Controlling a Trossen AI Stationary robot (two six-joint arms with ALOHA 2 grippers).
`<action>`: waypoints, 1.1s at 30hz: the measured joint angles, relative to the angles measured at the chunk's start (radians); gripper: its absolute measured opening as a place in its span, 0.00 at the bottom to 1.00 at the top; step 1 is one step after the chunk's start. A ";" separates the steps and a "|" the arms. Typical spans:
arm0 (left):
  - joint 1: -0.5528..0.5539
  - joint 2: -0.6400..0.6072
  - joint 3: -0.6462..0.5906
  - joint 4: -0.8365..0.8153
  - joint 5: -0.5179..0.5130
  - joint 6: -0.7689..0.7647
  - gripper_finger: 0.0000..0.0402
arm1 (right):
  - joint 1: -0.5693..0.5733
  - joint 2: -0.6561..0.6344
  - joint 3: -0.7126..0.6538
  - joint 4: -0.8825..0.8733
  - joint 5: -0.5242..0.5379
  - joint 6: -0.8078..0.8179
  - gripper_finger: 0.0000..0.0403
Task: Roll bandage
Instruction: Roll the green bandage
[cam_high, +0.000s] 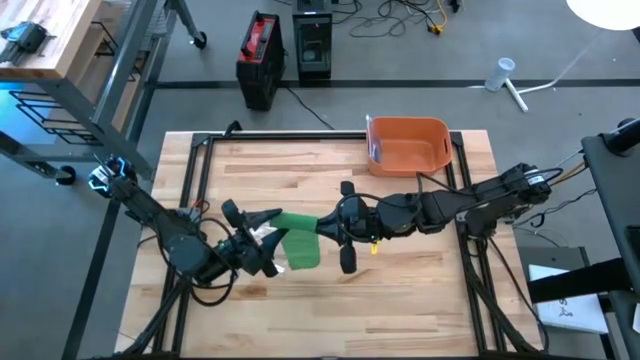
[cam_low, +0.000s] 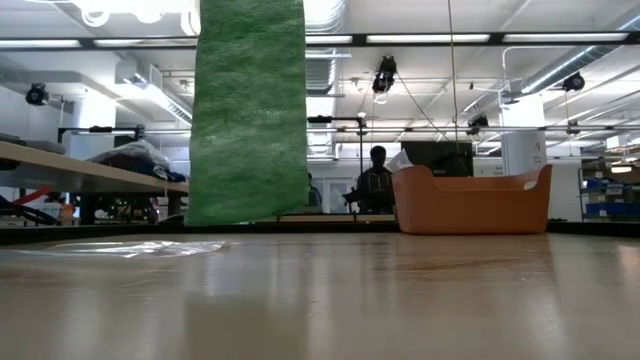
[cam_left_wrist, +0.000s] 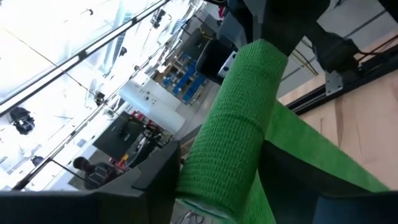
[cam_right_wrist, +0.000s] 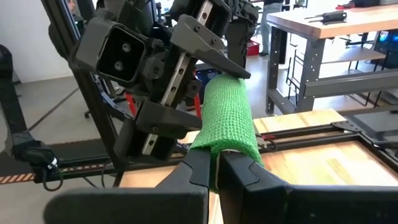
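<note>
above mid-table, the bandage roll (cam_high: 291, 221) lies across, between open left fingers (cam_high: 247, 225) and right fingers (cam_right_wrist: 242, 171) pinching it.

Green bandage, partly rolled, held above the table

The bandage (cam_high: 296, 236) is a textured green roll lying level in the air, with a loose strip hanging down from it, mid-table.

a light wooden table (cam_high: 420, 300) carries an orange bin (cam_high: 408, 146) near its far edge.

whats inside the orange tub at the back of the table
From above, the orange tub shows a bare floor, plus something small and unclear against its left wall. From table height its wall hides the inside.
</note>
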 joint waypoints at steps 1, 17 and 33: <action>-0.006 -0.002 -0.001 -0.001 -0.008 0.001 0.48 | 0.000 -0.001 0.000 -0.004 -0.003 0.000 0.01; -0.056 -0.003 -0.001 0.001 -0.095 0.032 0.28 | 0.000 -0.003 0.001 -0.030 -0.010 0.009 0.01; -0.067 -0.001 -0.001 -0.019 -0.063 0.041 0.20 | 0.003 -0.010 0.001 -0.057 -0.022 0.010 0.01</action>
